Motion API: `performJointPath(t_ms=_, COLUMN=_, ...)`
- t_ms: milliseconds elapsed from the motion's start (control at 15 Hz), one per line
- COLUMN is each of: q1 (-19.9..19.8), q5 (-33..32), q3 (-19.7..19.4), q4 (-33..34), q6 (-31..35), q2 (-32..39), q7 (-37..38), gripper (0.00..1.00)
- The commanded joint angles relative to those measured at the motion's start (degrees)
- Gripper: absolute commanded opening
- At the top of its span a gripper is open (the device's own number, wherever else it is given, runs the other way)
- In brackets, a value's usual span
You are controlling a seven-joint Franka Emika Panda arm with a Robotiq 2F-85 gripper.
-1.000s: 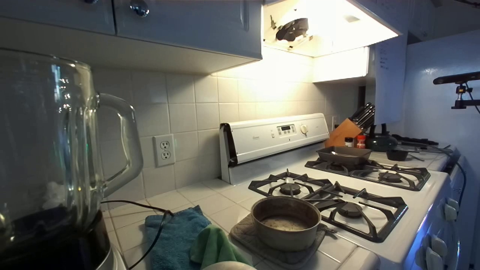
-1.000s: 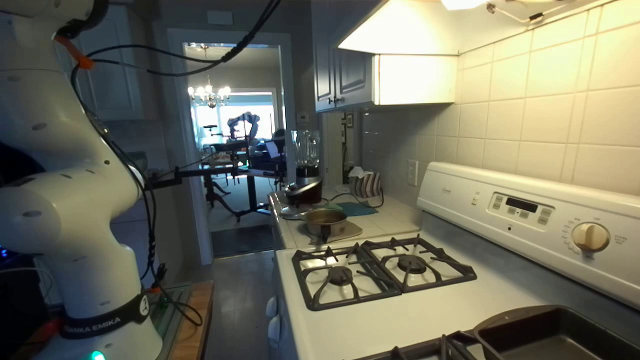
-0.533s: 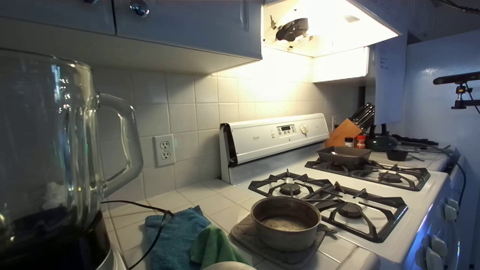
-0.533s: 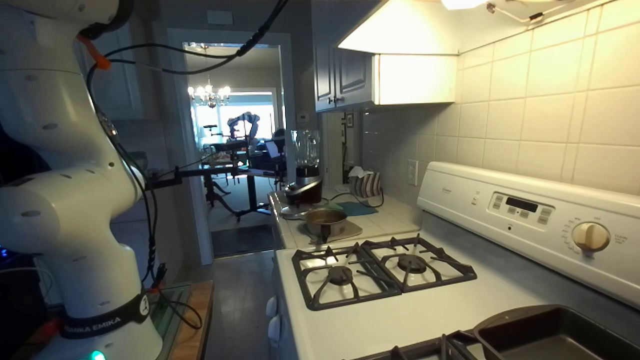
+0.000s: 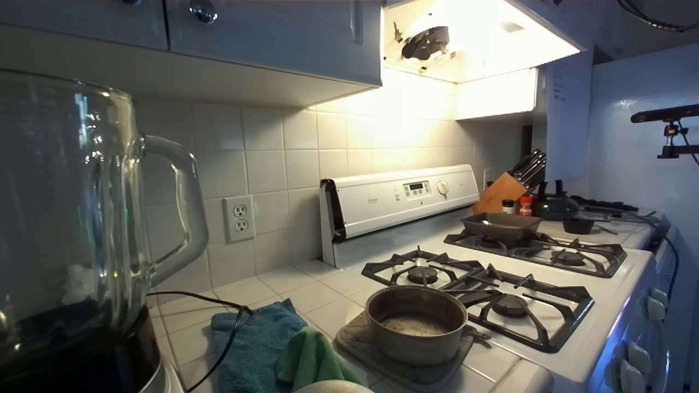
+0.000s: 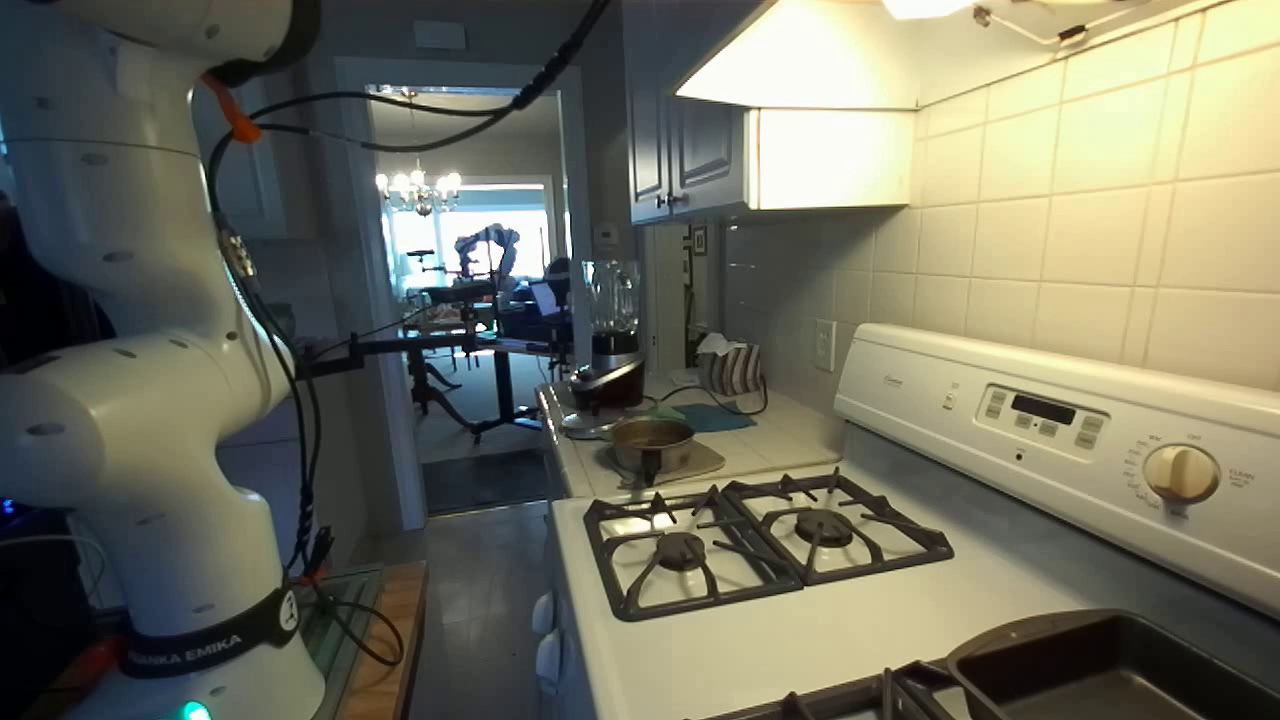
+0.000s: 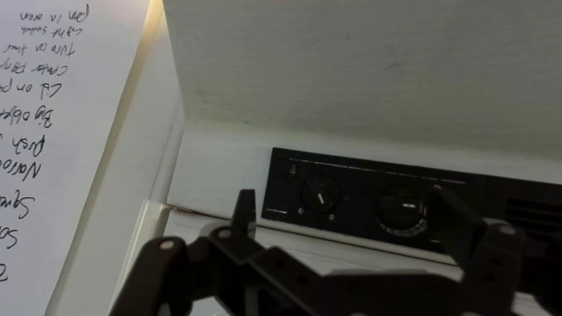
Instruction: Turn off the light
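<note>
The light [image 5: 491, 41] glows bright on the underside of the white range hood; in an exterior view only the edge of a glowing lamp [image 6: 925, 7] shows at the top. In the wrist view, a black control panel [image 7: 358, 175] carries two round knobs, a left knob [image 7: 320, 193] and a right knob [image 7: 400, 206]. My gripper [image 7: 341, 192] stands open before this panel, its fingers wide apart and nothing between them. Both knobs appear in the gap, the right finger [image 7: 456, 219] overlapping the panel just beside the right knob. Neither exterior view shows the gripper.
A handwritten paper sheet [image 7: 39, 131] hangs at the left of the wrist view. The white arm [image 6: 150, 420] stands across from the stove [image 6: 740, 640]. A pot [image 5: 416, 327], a baking pan [image 5: 499, 226] and a blender [image 5: 109, 191] stand below the cabinets.
In an exterior view the upper arm and its cables have shifted to the right. A cable has come further into the top right corner in an exterior view. The light looks unchanged.
</note>
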Motion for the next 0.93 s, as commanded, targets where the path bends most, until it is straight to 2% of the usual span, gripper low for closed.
performJointPath(t_ms=0, q1=-2.98, q5=5.14, q3=0.77, q4=7.26, q6=-3.97, q2=4.57, q7=-2.93, gripper=1.0)
performJointPath(t_ms=333, q1=-5.5, q5=6.3, q3=1.95, q4=12.4, q6=-6.42, q2=8.03, q7=-3.42, gripper=1.0)
performJointPath(t_ms=400, q1=-4.42, q5=6.24, q3=0.63, q4=12.54, q6=-6.11, q2=8.3, q7=-3.46, gripper=1.0)
performJointPath(t_ms=867, q1=-5.95, q5=6.96, q3=0.66, q4=16.76, q6=-7.35, q2=11.47, q7=-3.49, gripper=1.0)
